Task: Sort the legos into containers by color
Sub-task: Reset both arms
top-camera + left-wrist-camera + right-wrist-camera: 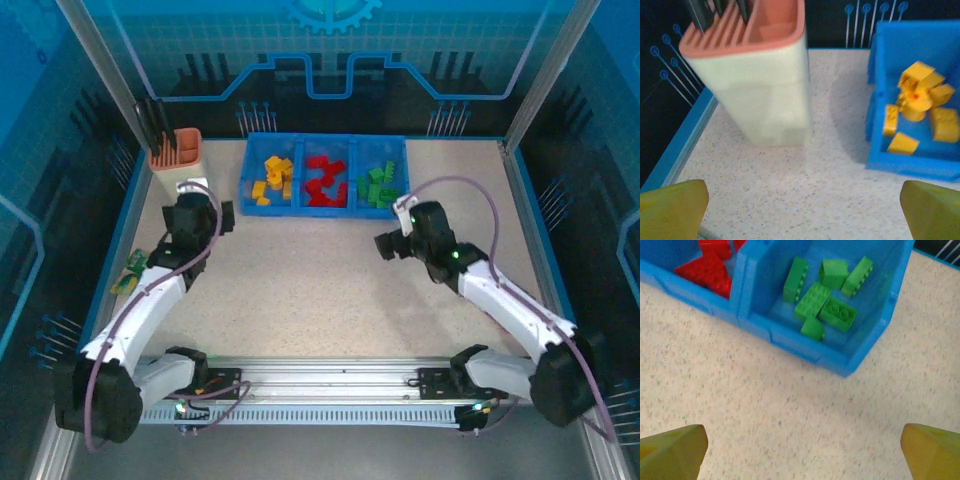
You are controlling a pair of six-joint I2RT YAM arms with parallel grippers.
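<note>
A low blue tray (325, 211) sits at the far edge of the speckled table (300, 290), and its three side-by-side compartments hold bricks grouped by colour. The yellow bricks (273, 180) are heaped in the left bin, the red bricks (325, 182) in the middle one, and the green bricks (380, 185) in the right one. The left gripper (802, 209) hangs over bare tabletop near the tray's left end. Its yellow fingertips (672, 207) are spread wide, with nothing between them. Just ahead of it stands a tan holder (760, 85) with an orange rim, upright and apart from the tray's left wall, and dark handles (155, 120) rise from its slots. The left wrist view catches the yellow pile resting against the near corner of its bin. The right gripper (802, 450) hovers above the table just in front of the green compartment. Its jaws are likewise released and empty, and its fingertips (935, 450) are set far apart. From the right wrist camera, the green pieces lie loosely clustered on the bin floor, some flat with studs up and others tipped on edge. A corner of the red heap shows in the neighbouring bin beyond the divider. A green packet (130, 270) lies by the table's left border, beside the left arm.
</note>
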